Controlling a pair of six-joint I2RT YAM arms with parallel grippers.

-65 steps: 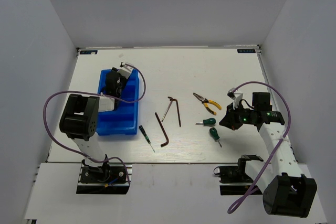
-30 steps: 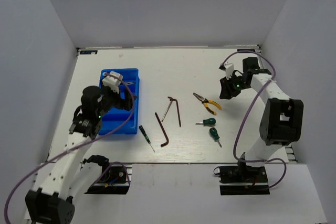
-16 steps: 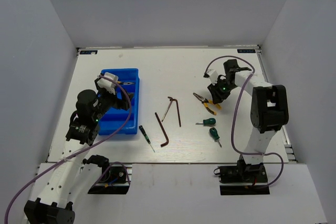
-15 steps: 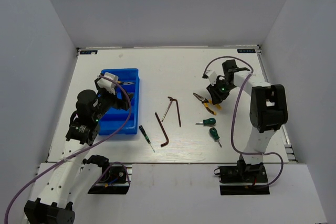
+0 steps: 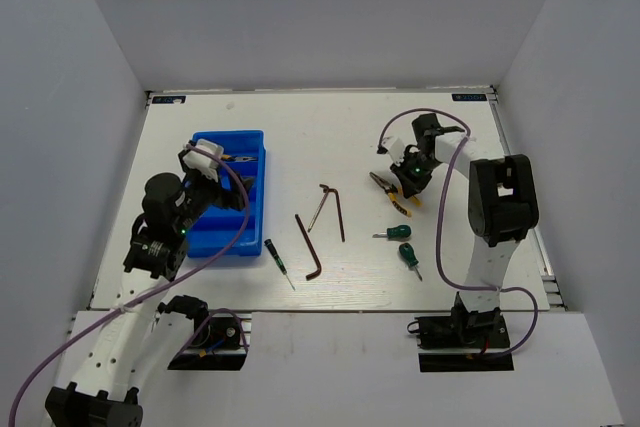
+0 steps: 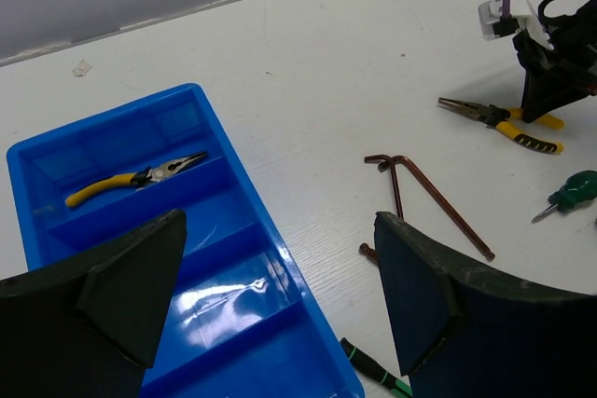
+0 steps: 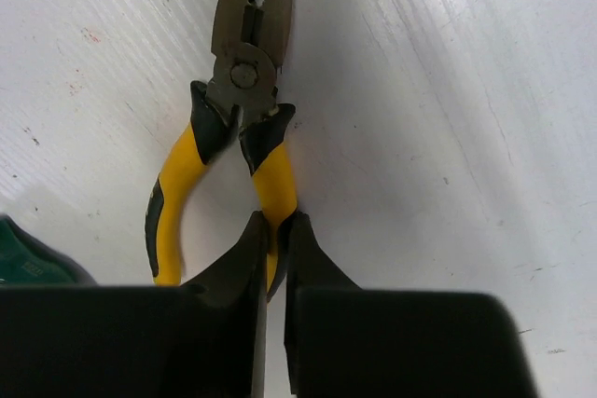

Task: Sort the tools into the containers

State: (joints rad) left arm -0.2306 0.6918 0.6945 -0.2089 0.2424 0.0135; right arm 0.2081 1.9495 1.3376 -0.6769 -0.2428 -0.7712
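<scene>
Yellow-handled pliers (image 7: 241, 81) lie on the tabletop (image 7: 438, 90), one handle pinched in the nearly closed right claw (image 7: 272, 232), so the grasp looks made and the next move calls for lifting them to the blue tray (image 6: 93, 121), by which the left claw (image 6: 280, 263) gapes empty.

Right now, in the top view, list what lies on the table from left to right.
tray → thin screwdriver → hex keys → pliers. The stubby screwdrivers lie just below the pliers.

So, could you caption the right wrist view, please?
Right pincer gripping one yellow handle of the pliers lying on the white table.
</scene>
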